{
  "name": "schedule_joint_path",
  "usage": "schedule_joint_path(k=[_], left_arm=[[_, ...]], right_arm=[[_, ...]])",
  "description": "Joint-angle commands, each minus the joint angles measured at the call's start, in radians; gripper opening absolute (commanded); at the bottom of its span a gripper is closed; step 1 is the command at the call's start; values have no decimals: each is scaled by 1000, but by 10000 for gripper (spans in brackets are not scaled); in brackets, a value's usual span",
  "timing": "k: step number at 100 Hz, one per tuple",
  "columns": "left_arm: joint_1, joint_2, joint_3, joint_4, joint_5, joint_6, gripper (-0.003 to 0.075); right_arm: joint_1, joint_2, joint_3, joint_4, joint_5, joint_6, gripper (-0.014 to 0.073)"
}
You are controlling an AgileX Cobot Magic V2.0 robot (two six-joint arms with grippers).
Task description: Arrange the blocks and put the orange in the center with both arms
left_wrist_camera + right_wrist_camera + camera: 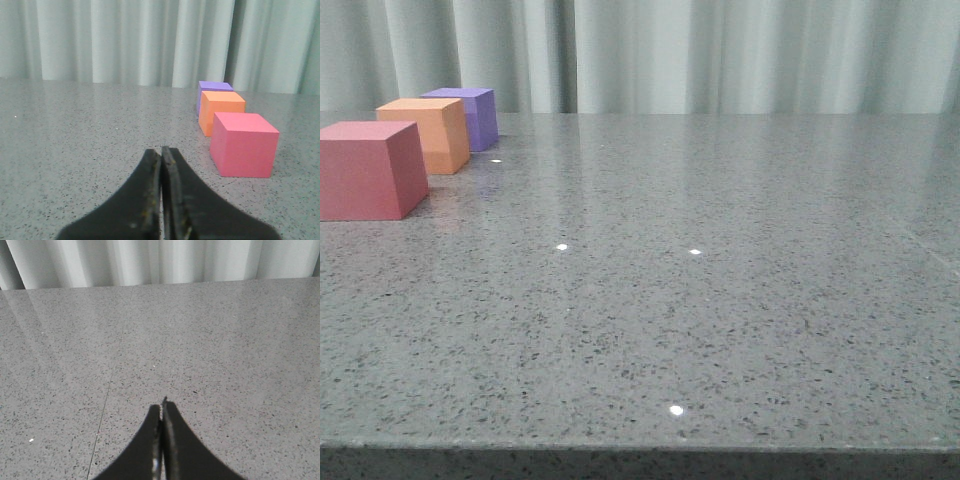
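A grey speckled stone table (720, 300) carries three cubes in a receding row at the frame's upper left: pinkish-red cube (368, 170) nearest, orange cube (426, 133) behind, purple cube (470, 116) farthest, seemingly touching.

Left gripper (161, 155) jaws pressed together, empty, near the pinkish-red cube (243, 145).

- Left pincer (161, 152): two matte black fingers that flare wide at the base and taper to narrow tips; yellowish specks and scuffs run along their inner edges.
- Right pincer (161, 404): the same black, splayed, claw-like shape, with thin pointed tips.
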Motion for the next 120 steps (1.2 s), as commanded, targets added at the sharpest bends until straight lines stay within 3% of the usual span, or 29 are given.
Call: schedule_joint_path(k=[1, 78, 106, 120], left_arm=[[2, -35, 43, -8, -83, -2, -20], [2, -35, 43, -8, -83, -2, -20], [2, -35, 43, -8, -83, -2, -20], [2, -35, 43, -8, -83, -2, -20]], right_arm=[[-7, 1, -24, -21, -81, -10, -69], [-8, -35, 19, -14, -90, -17, -69], [-8, -236, 148, 158, -181, -242, -69], [-15, -366, 223, 176, -187, -254, -69]])
